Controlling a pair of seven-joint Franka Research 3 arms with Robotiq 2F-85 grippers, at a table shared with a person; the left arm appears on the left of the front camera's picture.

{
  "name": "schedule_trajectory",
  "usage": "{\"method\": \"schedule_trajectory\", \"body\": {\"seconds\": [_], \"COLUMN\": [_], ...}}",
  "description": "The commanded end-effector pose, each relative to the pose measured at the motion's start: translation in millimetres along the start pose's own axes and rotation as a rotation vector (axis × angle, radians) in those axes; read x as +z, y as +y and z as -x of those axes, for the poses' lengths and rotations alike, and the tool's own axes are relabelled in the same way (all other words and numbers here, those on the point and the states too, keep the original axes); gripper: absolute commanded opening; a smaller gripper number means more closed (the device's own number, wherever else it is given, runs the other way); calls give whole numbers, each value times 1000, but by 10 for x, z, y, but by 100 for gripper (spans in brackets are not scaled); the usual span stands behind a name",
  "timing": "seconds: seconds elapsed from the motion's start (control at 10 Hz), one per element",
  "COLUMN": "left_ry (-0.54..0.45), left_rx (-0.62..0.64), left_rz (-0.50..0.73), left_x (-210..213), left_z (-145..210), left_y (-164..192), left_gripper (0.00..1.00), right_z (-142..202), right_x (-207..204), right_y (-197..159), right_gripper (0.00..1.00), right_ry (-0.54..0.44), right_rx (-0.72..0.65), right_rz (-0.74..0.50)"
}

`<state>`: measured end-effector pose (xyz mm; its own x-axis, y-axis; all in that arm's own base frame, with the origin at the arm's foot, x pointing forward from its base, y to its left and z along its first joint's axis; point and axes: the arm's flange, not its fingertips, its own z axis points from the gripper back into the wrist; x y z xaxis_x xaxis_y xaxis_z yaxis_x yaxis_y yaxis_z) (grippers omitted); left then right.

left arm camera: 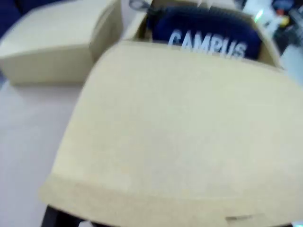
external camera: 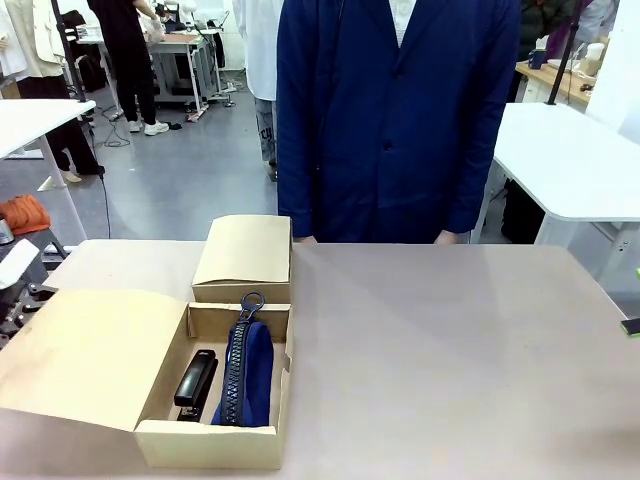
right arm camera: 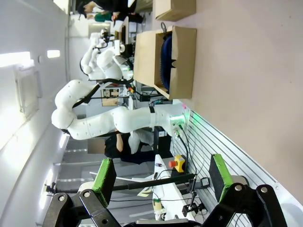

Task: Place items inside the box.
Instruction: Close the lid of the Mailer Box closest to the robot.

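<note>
In the right wrist view I see my right hand at the bottom of the frame, fingers spread wide, holding nothing. For my left hand I cannot tell the state. In the front view the open box sits at the lower left of the table. Inside it lie the navy pouch and, at its left, the black stapler. A closed box stands just behind it, and a person in a blue coat stands at the far edge.

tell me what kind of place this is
Likely a robotics lab or workshop: a white robot arm stands by the table, more white worktables fill an open grey floor, with an emergency-stop button nearby.
</note>
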<state>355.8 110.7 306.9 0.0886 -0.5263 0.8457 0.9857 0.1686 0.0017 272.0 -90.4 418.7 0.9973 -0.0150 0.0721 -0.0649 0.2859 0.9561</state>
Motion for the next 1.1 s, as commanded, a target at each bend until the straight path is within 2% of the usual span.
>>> {"method": "schedule_trajectory", "body": {"seconds": [0.0,0.3,0.4,0.7,0.8,0.9,1.0], "left_ry": [-124,-271,-277,-210,-162,-102,-196], "left_rx": [34,0,-33,-193,-202,-118,-204], "left_rz": [-12,53,90,193,197,227,217], "left_x": [128,-3,-140,-909,-1199,-1365,-824], "left_z": [-276,-961,-1198,-1738,-1768,-1736,-1908], "left_y": [-49,-321,-427,-720,-766,-745,-326], "left_gripper": [100,100,100,100,100,100,100], "right_z": [27,27,27,27,27,27,27], "right_x": [-15,-15,-15,-15,-15,-15,-15], "right_y": [26,26,26,26,26,26,26], "right_gripper": [100,100,100,100,100,100,100], "right_ry": [-4,-4,-4,-4,-4,-4,-4], "right_rx": [-8,-8,-8,-8,-8,-8,-8], "right_rz": [-10,-10,-10,-10,-10,-10,-10]}}
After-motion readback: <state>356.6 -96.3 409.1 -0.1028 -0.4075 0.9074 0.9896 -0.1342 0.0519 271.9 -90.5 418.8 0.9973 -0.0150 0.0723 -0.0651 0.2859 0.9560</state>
